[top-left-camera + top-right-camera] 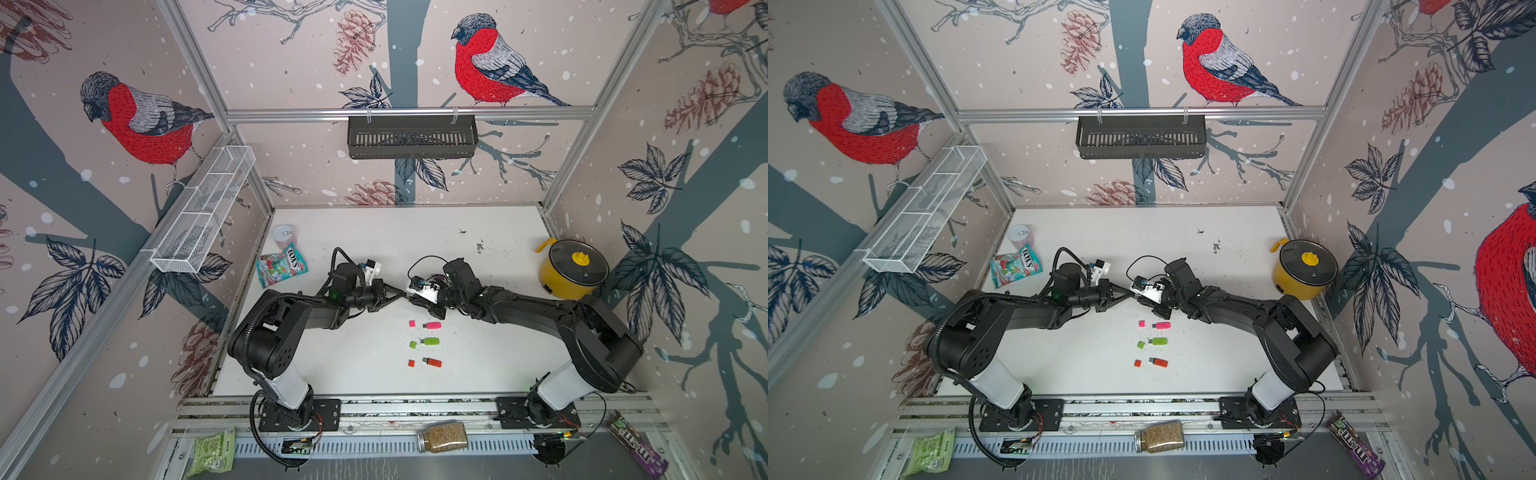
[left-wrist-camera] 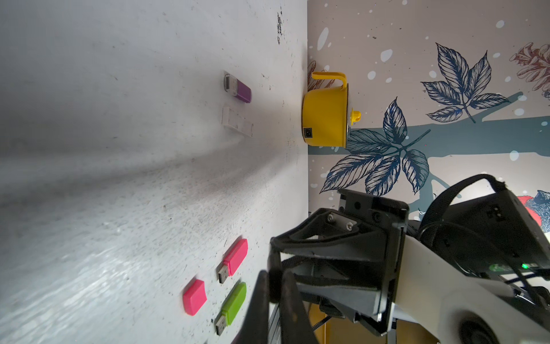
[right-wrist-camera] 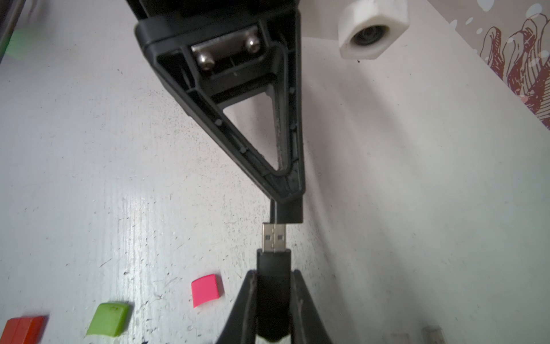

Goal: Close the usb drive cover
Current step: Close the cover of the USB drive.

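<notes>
The right gripper (image 3: 273, 286) is clamped on the black usb drive (image 3: 273, 265), with the metal plug (image 3: 274, 236) sticking out bare past the fingertips. Facing it tip to tip, the left gripper (image 3: 287, 205) is pinched shut on what looks like the black cap (image 3: 288, 213). From the right wrist camera, the cap's mouth is right at the end of the plug, touching or as good as. It sits a bit off to one side though, not square over the plug.

My take: no shoving yet. Nudge the cap sideways till it's centred on the plug, get both on one line, then slide it straight on with a gentle push. Pushing while it's offset would probably just skew the drive in the fingers or pop the cap loose.

Pose-wise, in both top views the two grippers meet around the centre of the frame, above the table (image 1: 374, 232). The left arm (image 1: 291, 316) comes in from the lower left and the right arm (image 1: 540, 307) from the lower right, elbows bowed outward, forearms roughly level. Just below the meeting point lie the pink drive (image 1: 433, 325), green drive (image 1: 430, 341) and orange drive (image 1: 433, 362), all uncapped.
</notes>
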Motion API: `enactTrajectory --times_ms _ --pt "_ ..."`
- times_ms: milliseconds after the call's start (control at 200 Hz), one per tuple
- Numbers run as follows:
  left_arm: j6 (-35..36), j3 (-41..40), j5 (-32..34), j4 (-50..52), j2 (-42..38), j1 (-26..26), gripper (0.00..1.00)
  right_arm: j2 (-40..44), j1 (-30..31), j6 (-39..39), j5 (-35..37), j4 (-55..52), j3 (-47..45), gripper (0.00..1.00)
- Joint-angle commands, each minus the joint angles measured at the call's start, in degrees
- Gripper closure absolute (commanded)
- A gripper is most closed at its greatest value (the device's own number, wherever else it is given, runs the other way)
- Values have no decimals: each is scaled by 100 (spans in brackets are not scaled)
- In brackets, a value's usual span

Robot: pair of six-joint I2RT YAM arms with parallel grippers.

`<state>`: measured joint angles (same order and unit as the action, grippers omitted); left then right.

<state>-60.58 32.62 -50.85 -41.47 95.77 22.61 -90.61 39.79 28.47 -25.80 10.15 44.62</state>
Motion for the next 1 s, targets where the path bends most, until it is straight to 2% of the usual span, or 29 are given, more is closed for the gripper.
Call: enactTrajectory --times_ms 0,380,996 --pt "-86 -18 -92 -212 38 15 96 80 49 -138 -49 627 -36 84" --pt "-103 -26 -184 -222 22 33 96 83 63 -37 373 683 -53 84" --pt "-86 59 -75 -141 63 59 97 85 174 -180 82 890 -58 84"
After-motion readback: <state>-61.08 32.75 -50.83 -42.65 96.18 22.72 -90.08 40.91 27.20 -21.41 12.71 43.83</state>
